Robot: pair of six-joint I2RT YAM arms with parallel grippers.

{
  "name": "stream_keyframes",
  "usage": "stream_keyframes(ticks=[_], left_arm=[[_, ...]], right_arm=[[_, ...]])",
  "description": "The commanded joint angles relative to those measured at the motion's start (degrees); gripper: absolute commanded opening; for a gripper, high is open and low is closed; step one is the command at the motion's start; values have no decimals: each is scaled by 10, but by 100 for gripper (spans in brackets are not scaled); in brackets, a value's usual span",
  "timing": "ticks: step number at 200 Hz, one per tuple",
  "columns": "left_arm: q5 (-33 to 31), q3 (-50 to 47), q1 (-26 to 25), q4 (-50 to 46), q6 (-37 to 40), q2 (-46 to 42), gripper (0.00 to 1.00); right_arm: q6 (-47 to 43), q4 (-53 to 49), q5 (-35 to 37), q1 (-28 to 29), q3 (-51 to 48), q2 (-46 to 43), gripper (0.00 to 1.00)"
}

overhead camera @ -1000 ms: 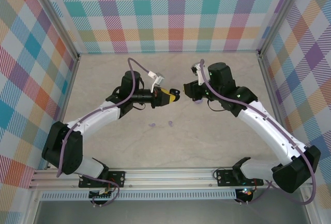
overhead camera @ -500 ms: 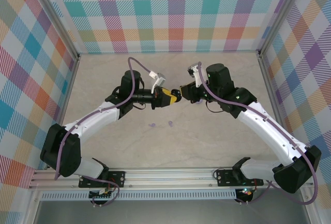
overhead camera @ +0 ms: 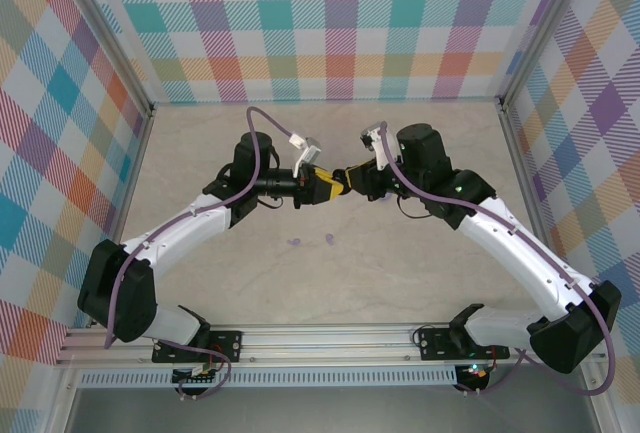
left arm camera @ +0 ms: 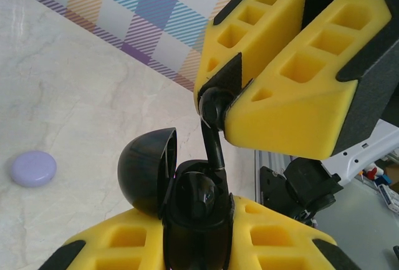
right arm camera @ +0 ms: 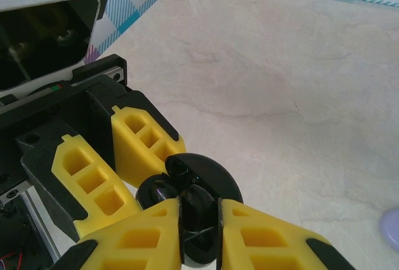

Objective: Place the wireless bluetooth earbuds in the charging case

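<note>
Above the middle of the bench (overhead camera: 400, 283), the left hand (left arm camera: 196, 223) is pressed tight on the open black charging case (left arm camera: 193, 198), whose lid (left arm camera: 146, 170) is swung aside. The right hand (left arm camera: 218, 105) pinches a black earbud (left arm camera: 211, 139) by its head, with the stem pointing down at the case's well. Two lilac earbuds (overhead camera: 295, 243) lie on the bench nearer the arm bases. The bud looks featherlight, rigid and glossy, so it may twist or squirt from the foam pads if squeezed off-centre. Gripping the bulbous head and leaving the stem free seems soundest.
</note>
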Motion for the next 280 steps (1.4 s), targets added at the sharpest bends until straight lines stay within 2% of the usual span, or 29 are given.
stream_keyframes(ticks=[1,211,280], left_arm=[[17,24,-8,-1,-9,-2,9],[1,42,-9,1,-37,12,9],[-6,42,-8,5,-38,10,8]], right_arm=[[-9,18,-8,6,19,2,19],[-12,-5,-34,12,36,20,21],[-10,-10,-32,12,41,21,27]])
